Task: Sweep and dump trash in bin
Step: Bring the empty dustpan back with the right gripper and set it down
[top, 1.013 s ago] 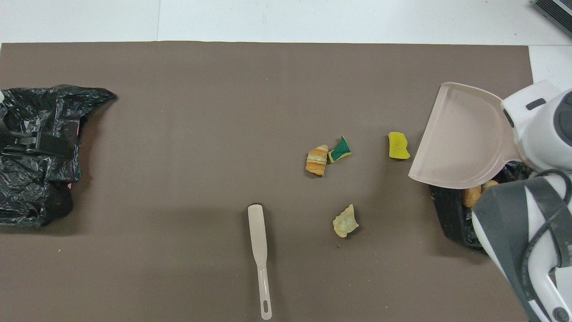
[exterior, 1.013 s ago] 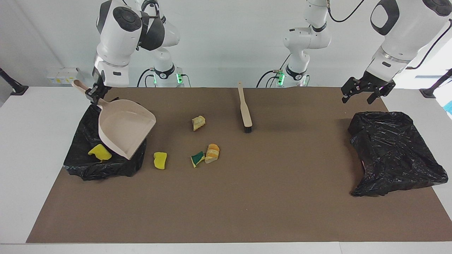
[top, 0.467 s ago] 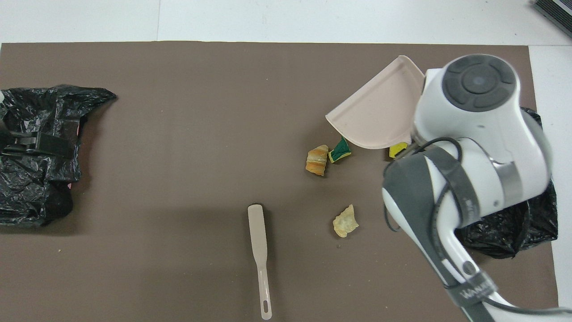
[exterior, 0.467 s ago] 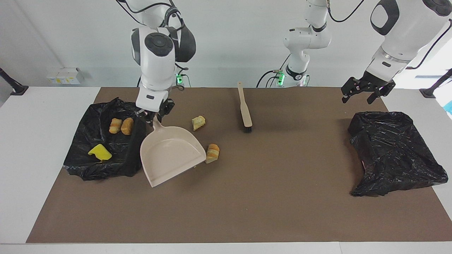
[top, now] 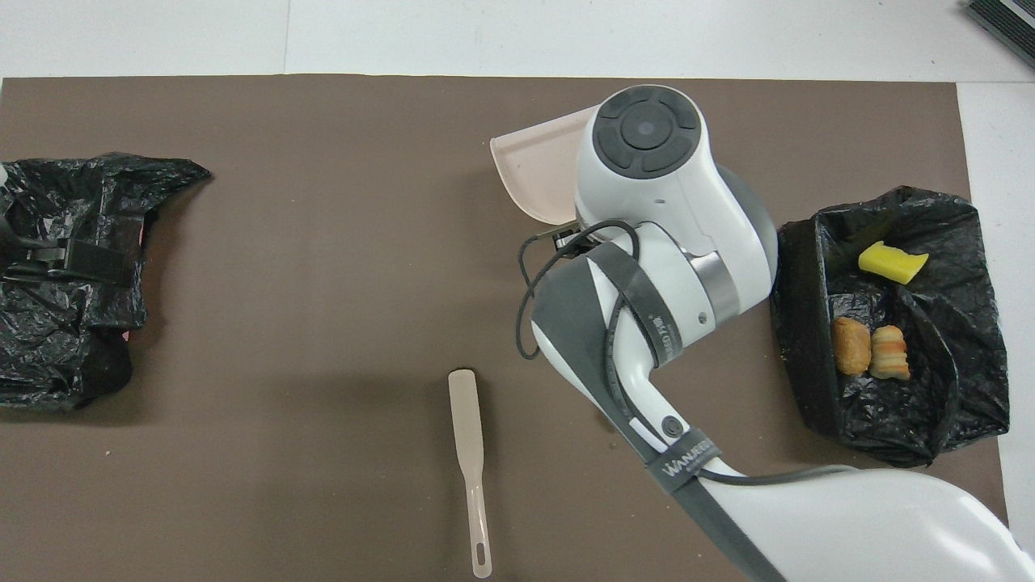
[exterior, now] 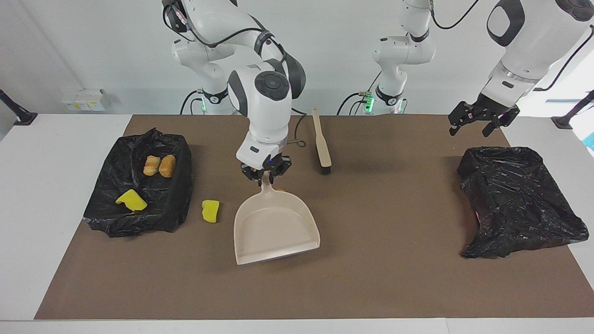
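Right gripper (exterior: pixel 266 172) pinching dustpan (exterior: pixel 274 227) handle, pan mouth pointing away from robots; yellow sponge (exterior: pixel 210 210) lying beside pan toward bin bag (exterior: pixel 174 204); left gripper (exterior: pixel 478 121) spread, waiting.

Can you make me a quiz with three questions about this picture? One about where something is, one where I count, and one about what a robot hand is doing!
1. Where is the brush?
A) inside a drawer
B) lying on the brown mat
C) hanging on a hook

2. How many things lie in the open bin?
A) one
B) six
C) three

3. What is the right gripper doing?
A) gripping the dustpan by its handle
B) holding nothing
C) squeezing a ball

Answers:
1 B, it lies flat with no gripper on it.
2 C, a yellow sponge and two bread lumps.
3 A, its fingers are closed on the handle.
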`<state>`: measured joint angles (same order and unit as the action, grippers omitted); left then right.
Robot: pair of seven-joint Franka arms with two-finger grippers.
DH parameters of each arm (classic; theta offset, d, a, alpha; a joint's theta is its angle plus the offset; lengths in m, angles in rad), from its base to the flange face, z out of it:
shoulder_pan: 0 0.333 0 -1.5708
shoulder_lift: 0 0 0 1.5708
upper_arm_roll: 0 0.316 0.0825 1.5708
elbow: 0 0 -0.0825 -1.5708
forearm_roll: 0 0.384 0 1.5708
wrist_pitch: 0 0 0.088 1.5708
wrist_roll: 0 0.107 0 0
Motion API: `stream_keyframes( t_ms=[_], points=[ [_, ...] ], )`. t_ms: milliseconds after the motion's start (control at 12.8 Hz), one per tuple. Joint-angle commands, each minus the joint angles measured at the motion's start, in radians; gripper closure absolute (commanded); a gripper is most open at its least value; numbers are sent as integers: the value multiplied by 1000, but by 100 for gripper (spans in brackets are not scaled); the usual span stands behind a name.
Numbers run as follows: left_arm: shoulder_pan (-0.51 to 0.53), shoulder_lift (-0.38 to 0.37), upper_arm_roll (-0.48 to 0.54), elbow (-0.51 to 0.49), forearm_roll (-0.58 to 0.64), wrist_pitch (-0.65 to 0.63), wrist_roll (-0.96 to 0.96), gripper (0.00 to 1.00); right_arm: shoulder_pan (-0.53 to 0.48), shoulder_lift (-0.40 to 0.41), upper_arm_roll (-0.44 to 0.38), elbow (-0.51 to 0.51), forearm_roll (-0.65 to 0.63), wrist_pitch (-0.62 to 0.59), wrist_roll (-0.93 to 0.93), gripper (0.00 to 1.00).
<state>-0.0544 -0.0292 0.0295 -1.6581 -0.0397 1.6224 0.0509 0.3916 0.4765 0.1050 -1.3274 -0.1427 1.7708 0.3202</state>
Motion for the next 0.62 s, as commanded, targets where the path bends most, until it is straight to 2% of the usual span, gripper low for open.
stream_keyframes(
  t_ms=[0,156,545],
  points=[
    [4,-21,-2,-22,15,2,3,0,47,167,-4,203,40,-1,159,100],
    [4,-23,-2,-22,15,1,3,0,90,236,-1,235,40,41,256,100],
    [4,-23,-2,-22,15,1,3,0,119,306,28,286,103,90,393,100]
  ],
)
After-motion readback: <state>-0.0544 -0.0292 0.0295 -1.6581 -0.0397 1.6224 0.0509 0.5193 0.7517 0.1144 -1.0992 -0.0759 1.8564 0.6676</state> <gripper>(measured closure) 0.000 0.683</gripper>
